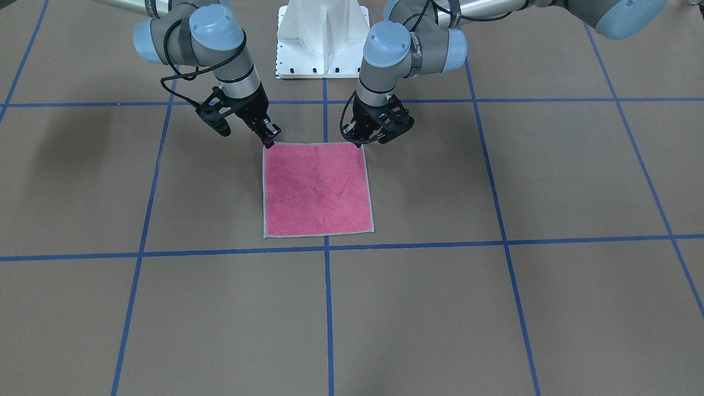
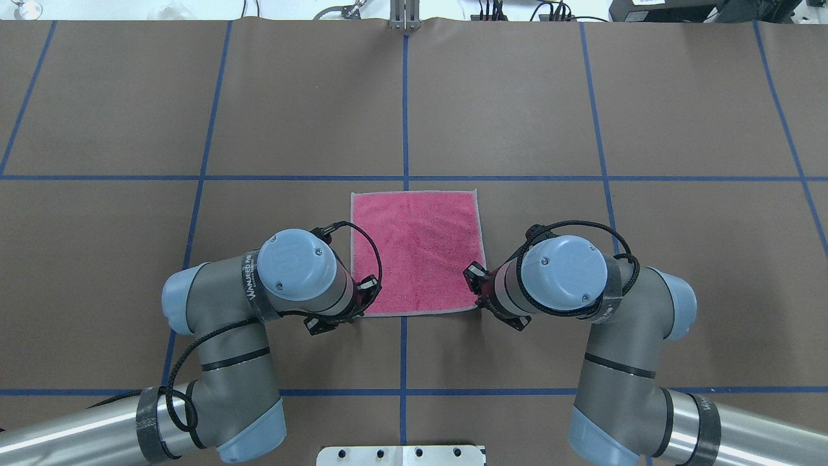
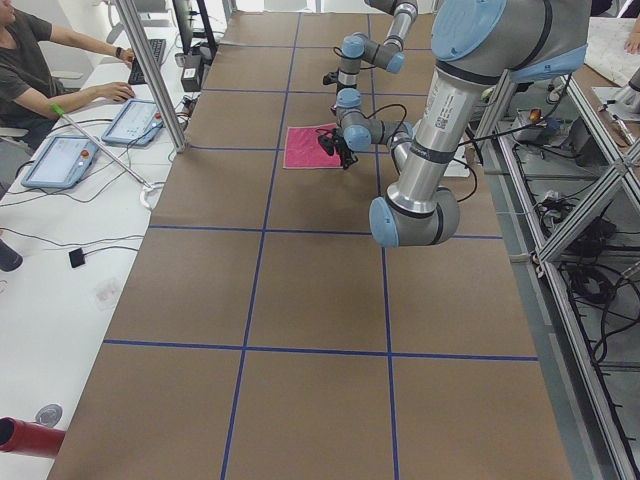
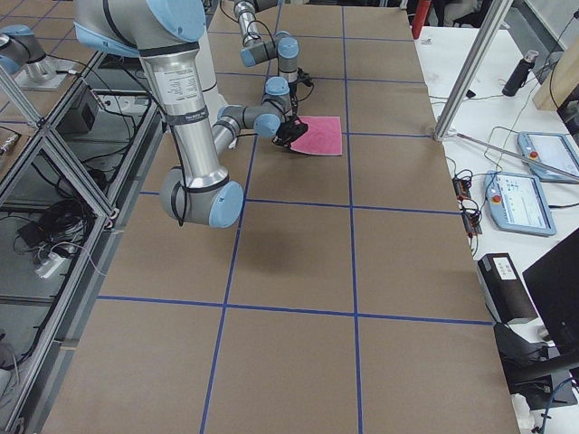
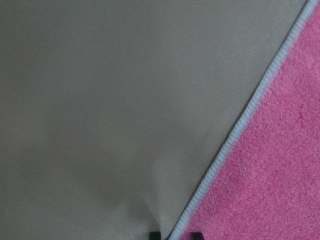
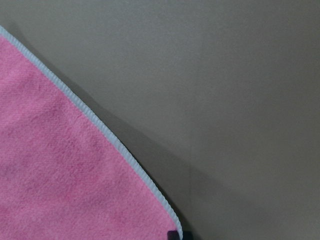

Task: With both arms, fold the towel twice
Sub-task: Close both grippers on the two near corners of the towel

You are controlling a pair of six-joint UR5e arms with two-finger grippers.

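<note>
The towel (image 1: 316,190) lies flat and square on the table, pink-red face up, with a light grey stitched edge (image 5: 240,125). Both arms reach down to its two corners nearest the robot base. My left gripper (image 1: 357,142) is closing on the corner on its side; in the left wrist view its two black fingertips (image 5: 155,235) stand close together astride the edge. At the other near corner, my right gripper (image 1: 269,141) has its tips (image 6: 172,234) closed on the towel's (image 6: 60,175) very corner. From overhead, the wrists cover both corners of the towel (image 2: 417,249).
The white pedestal base (image 1: 323,38) stands just behind the towel. Brown table covering with blue tape grid lines (image 1: 327,250) spreads all around. A person sits at a side desk with tablets (image 3: 60,160), well off the table.
</note>
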